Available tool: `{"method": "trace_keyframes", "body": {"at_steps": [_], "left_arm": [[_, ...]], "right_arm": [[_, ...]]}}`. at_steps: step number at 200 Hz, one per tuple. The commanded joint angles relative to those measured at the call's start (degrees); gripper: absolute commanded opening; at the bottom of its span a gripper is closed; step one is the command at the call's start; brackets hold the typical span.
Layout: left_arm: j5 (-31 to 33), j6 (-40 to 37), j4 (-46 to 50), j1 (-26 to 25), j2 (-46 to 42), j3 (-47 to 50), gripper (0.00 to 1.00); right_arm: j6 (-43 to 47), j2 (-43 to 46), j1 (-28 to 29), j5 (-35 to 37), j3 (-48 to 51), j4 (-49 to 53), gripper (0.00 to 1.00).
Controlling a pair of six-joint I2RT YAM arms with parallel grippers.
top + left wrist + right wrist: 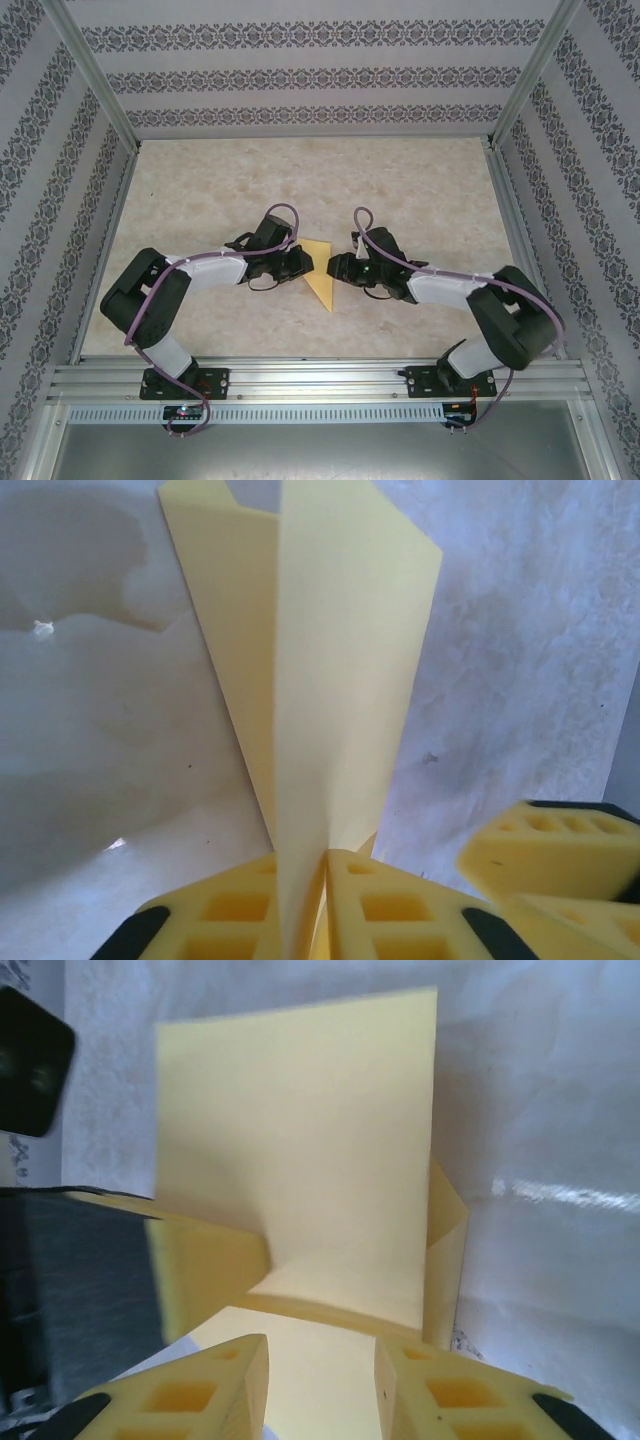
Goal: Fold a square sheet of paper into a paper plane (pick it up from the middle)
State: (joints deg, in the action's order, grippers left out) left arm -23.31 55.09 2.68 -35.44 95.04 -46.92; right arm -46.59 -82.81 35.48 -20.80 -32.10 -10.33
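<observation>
Sheet position: the yellow sheet of paper [320, 275] is at the middle of the worktop [400, 190], between the two end effectors, narrowing to a tip that points to 6 o'clock in the top view.
Hidden in the top view: both end effectors cover the sheet's 9 and 3 o'clock edges, so only a slim triangle shows.
Cut off in the left wrist view: the sheet [330, 680] stands up as folded layers and runs out of frame at 12 o'clock. Its lower end disappears between the pads at 6 o'clock.
Cut off in the right wrist view: the sheet [320, 1140] shows a broad flat face with a folded strip along its 3 o'clock side. Its 6 o'clock part leaves the frame, and its 8 o'clock corner is behind a pad of the other arm.
Hard to make out: how many layers the sheet has and whether it touches the worktop.
Left end effector [303, 262]: at the sheet's 9 o'clock, clenched on the sheet. In its own camera [325, 870] the two pads meet on the fold.
Right end effector [337, 268]: at the sheet's 3 o'clock and released. In its own camera [320, 1380] the pads stand apart, with paper lying in the gap and neither pad pressing it.
Surroundings: patterned walls [300, 75] enclose the worktop.
</observation>
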Motion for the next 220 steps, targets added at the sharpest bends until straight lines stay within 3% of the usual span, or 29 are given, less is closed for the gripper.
{"method": "trace_keyframes", "body": {"at_steps": [1,15,36,88,138,220], "left_arm": [[-0.4,-1.1,0.7,-0.8,0.5,-2.3,0.10],[-0.4,-1.2,1.9,-0.8,0.6,-2.9,0.09],[0.1,-1.4,3.8,-0.8,0.8,-3.9,0.09],[-0.1,-1.1,4.0,-0.8,1.5,-4.5,0.08],[-0.7,-1.1,4.1,-0.9,2.4,-4.8,0.08],[-0.9,-1.0,4.5,-0.9,2.3,-5.3,0.08]], "right_arm": [[5.6,6.2,0.3,6.8,2.0,4.7,0.36],[9.8,11.2,2.6,11.5,3.5,6.3,0.39],[19.4,15.5,11.3,24.3,4.9,7.6,0.43],[31.4,9.2,25.0,40.4,3.2,4.6,0.45],[36.2,-1.2,31.0,49.6,-2.1,3.2,0.43],[39.0,-10.3,33.5,55.8,-6.6,3.4,0.39]]}}
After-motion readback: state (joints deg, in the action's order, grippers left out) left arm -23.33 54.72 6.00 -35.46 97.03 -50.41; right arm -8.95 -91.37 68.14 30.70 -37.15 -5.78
